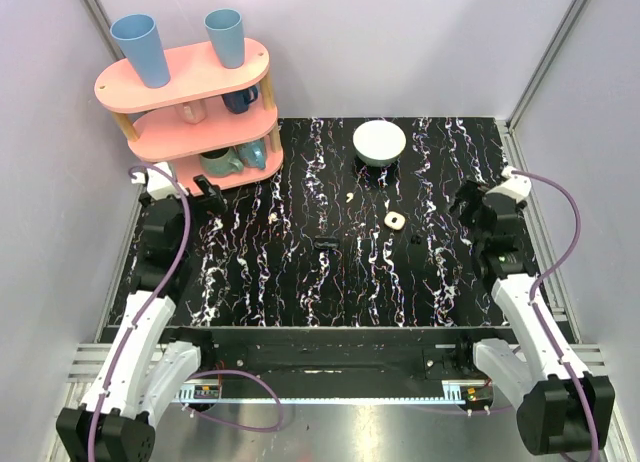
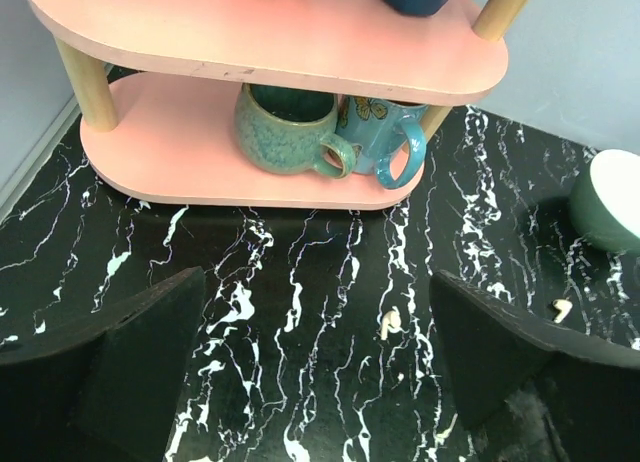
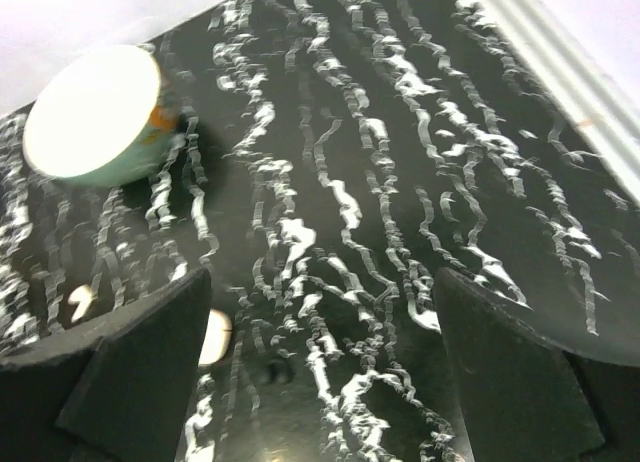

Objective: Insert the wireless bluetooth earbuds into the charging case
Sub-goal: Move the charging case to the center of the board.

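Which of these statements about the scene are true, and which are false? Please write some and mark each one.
1. The left tool and the right tool are both open and hold nothing. True.
2. An earbud sits inside the case. False: it lies on the table, apart from the case.
3. The bowl stands on the shelf. False: it stands on the table, to the right of the shelf.
4. Two blue cups stand on top of the shelf. True.
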Action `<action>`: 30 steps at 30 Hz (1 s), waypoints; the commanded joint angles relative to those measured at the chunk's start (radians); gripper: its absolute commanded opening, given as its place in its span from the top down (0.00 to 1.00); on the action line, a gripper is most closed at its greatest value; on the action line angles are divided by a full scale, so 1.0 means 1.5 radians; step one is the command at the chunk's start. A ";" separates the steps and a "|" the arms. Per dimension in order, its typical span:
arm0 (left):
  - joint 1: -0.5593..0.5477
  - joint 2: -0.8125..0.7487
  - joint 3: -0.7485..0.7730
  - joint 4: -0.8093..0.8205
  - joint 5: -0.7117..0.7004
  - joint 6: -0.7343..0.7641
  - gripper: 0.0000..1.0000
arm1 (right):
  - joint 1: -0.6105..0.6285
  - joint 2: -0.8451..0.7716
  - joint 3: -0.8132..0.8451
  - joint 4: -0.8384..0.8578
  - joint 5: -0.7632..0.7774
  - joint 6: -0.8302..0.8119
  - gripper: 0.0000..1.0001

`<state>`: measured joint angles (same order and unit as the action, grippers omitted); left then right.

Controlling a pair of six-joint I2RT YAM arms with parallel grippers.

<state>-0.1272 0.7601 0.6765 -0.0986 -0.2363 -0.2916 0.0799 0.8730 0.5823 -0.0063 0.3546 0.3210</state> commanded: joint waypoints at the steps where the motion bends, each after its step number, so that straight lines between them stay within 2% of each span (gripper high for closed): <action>1: 0.001 -0.034 0.066 -0.053 -0.035 -0.060 0.01 | 0.004 0.003 0.108 -0.095 -0.170 0.041 0.00; 2: 0.000 -0.032 0.082 -0.071 -0.029 -0.060 0.01 | 0.003 -0.004 0.106 -0.091 -0.181 0.065 0.00; 3: -0.003 -0.025 0.095 -0.107 0.017 -0.026 0.01 | 0.003 -0.021 0.099 -0.077 -0.225 0.065 0.00; 5: -0.007 -0.019 0.134 -0.161 0.069 -0.006 0.01 | 0.003 -0.037 0.071 -0.024 -0.283 0.036 0.00; 8: -0.018 -0.019 0.140 -0.190 0.020 -0.027 0.01 | 0.004 -0.038 0.064 -0.025 -0.277 0.034 0.00; 12: -0.025 -0.019 0.136 -0.210 0.071 0.079 0.01 | 0.003 0.007 0.100 -0.082 -0.248 0.015 0.00; 18: -0.027 -0.020 0.119 -0.230 0.075 0.065 0.01 | 0.003 0.049 0.126 -0.109 -0.250 0.022 0.00; 30: -0.028 -0.006 0.113 -0.226 0.153 0.001 0.01 | 0.003 0.143 0.156 -0.133 -0.309 0.031 0.00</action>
<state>-0.1665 0.7479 0.8402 -0.4686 -0.0586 -0.2455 0.0807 1.0714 0.7704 -0.1989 -0.0681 0.3614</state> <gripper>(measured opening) 0.988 0.994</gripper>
